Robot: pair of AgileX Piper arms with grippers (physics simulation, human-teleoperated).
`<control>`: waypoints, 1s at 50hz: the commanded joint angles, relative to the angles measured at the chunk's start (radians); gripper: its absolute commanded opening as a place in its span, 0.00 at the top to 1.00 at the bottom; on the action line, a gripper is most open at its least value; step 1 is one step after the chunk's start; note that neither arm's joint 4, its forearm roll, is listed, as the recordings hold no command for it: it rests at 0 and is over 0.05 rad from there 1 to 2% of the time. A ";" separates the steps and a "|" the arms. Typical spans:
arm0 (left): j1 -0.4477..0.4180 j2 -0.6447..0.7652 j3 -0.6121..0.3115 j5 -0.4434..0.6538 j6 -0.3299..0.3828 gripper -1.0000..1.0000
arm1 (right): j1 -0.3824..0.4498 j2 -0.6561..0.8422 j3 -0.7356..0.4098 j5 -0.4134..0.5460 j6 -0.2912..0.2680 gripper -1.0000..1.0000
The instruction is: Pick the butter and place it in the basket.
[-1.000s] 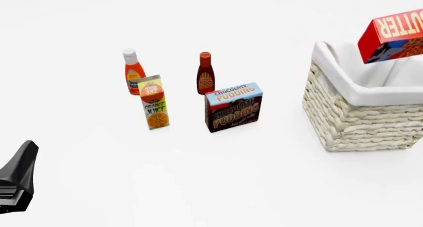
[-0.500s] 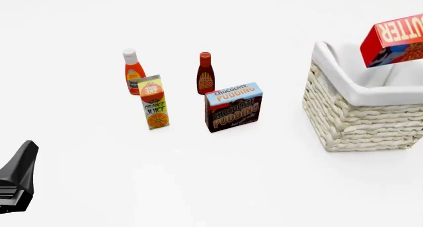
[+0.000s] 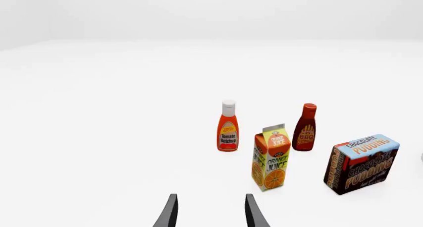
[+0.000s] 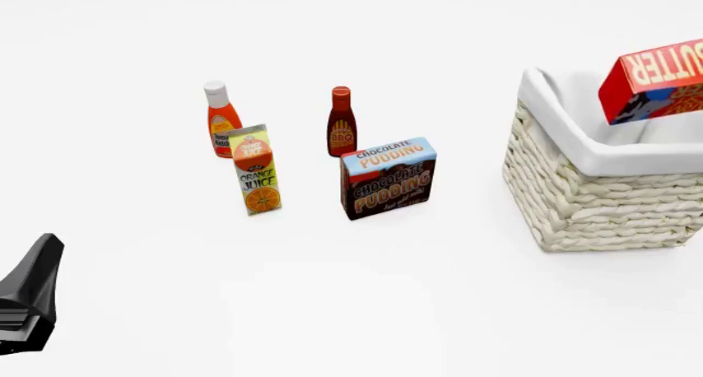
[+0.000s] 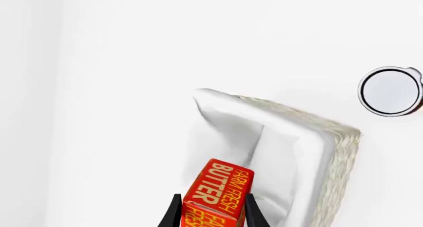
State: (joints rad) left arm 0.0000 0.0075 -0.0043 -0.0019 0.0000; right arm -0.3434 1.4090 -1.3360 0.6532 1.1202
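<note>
The butter (image 5: pixel 216 192), a red carton with cream "BUTTER" lettering, is hanging tilted above the basket (image 4: pixel 598 200), clear of its white lining. The right pincer (image 5: pixel 213 212) is gripping it, fingers pressed on both sides, pointing down. The left pincer (image 3: pixel 210 212) is sitting narrowly parted, holding nothing, low at the table's near-left

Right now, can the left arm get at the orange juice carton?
Probably yes. The left gripper is open and empty, and the orange juice carton stands ahead of it with bare table between. The ketchup and pudding box stand apart from the carton.
</note>
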 commanded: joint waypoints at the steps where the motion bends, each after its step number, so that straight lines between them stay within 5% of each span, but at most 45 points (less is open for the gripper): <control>1: 0.000 0.000 0.000 0.000 0.000 0.00 | -0.009 0.004 0.001 -0.023 0.013 1.00; 50: 0.000 0.000 0.000 0.000 0.000 0.00 | -0.022 0.068 0.004 -0.069 0.011 1.00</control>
State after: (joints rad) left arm 0.0000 0.0075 -0.0043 -0.0019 0.0000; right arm -0.3631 1.4720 -1.3122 0.5979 1.1121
